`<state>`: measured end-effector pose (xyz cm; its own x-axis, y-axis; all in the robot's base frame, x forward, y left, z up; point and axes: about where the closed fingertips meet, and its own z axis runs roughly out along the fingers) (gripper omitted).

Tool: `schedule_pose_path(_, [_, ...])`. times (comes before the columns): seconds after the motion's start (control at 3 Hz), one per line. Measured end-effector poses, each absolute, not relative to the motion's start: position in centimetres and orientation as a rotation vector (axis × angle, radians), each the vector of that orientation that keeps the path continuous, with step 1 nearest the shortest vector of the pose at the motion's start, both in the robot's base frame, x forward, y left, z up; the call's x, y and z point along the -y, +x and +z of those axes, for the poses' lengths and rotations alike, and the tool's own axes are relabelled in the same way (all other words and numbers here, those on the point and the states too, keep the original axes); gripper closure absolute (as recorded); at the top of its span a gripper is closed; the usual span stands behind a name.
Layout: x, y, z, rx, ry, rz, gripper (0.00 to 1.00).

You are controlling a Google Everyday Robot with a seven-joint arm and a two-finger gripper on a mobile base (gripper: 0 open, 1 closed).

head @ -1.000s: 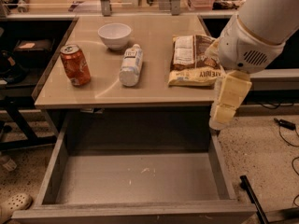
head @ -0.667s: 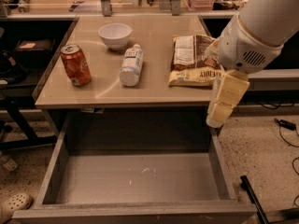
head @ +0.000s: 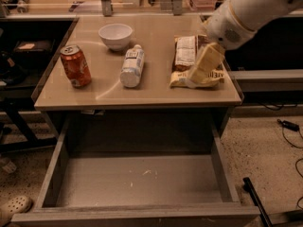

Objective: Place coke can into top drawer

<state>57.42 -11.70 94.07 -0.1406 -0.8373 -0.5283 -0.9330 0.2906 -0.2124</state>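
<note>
1. My gripper [head: 193,78] hangs over the right side of the tabletop [head: 156,92]. It shows as a cream-coloured piece slanting down and to the left from my white arm [head: 246,13], which enters from the upper right corner.
2. I cannot tell whether my gripper is wide or narrow, as only one cream face of it shows. Its tip lies in front of a pale chip bag [head: 210,77], and I cannot tell whether the two touch.
3. The coke can [head: 75,66] stands upright on the left part of the tabletop, near the left edge. Its silver top and pull tab face up, and it is well apart from my gripper.
4. Between the can and my gripper, a white plastic bottle [head: 132,66] lies on its side with its cap pointing toward the back of the table.
5. A white bowl [head: 115,35] sits behind the bottle, just beside its cap end.
6. The chip bag lies flat on the right side.
7. The top drawer [head: 142,178] is pulled out below the front edge of the tabletop. It has a flat grey bottom with a few pale scuffs and low side walls. The can sits on the tabletop above and behind it.
8. On the speckled floor [head: 265,155], a pale shoe [head: 14,206] shows at the lower left and a dark cable [head: 289,125] at the right.
</note>
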Motion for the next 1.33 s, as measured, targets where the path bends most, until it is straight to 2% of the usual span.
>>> schedule_pose_path(0.67, [11.8, 59.3, 95.5, -1.972, -1.542, 0.220, 0.00])
schedule_pose_path(1.0, [8.1, 59.1, 94.1, -1.903, -1.535, 0.316, 0.00])
schedule_pose_path(1.33, [1.1, 58.4, 92.3, -1.804, -1.578, 0.443, 0.00])
